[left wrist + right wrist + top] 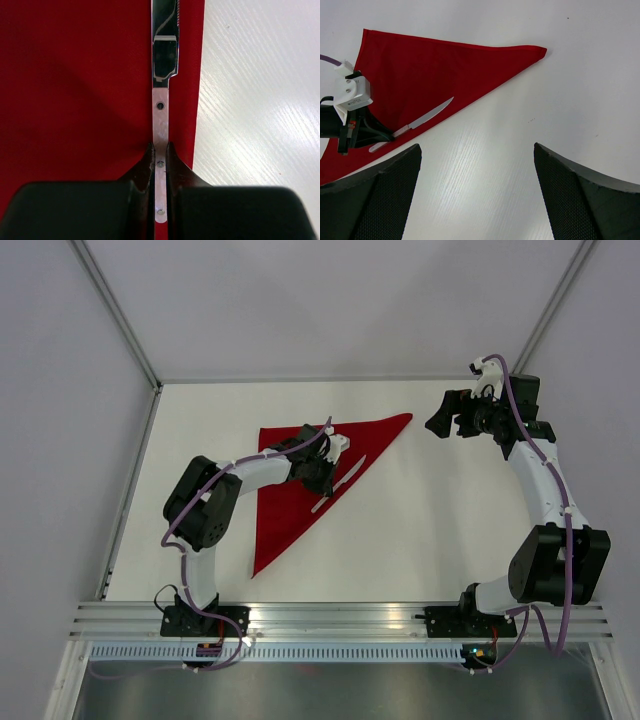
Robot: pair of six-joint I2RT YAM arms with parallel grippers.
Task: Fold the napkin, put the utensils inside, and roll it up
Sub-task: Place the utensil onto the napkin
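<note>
The deep-red napkin [285,505] lies folded into a triangle on the white table, its long folded edge running from the far right tip to the near left. A silver knife [345,478] lies on it along that edge. My left gripper [325,488] is low over the napkin, shut on the knife's flat handle [161,120]; the fingers [145,165] flank the handle over the napkin [75,75]. My right gripper [447,418] hangs open and empty above the far right of the table. Its view shows the napkin [445,65], the knife [427,116] and the left gripper [385,136].
White table [430,530] with a metal rail along the near edge [340,615]. Grey walls stand at the left, back and right. No other utensil shows in any view.
</note>
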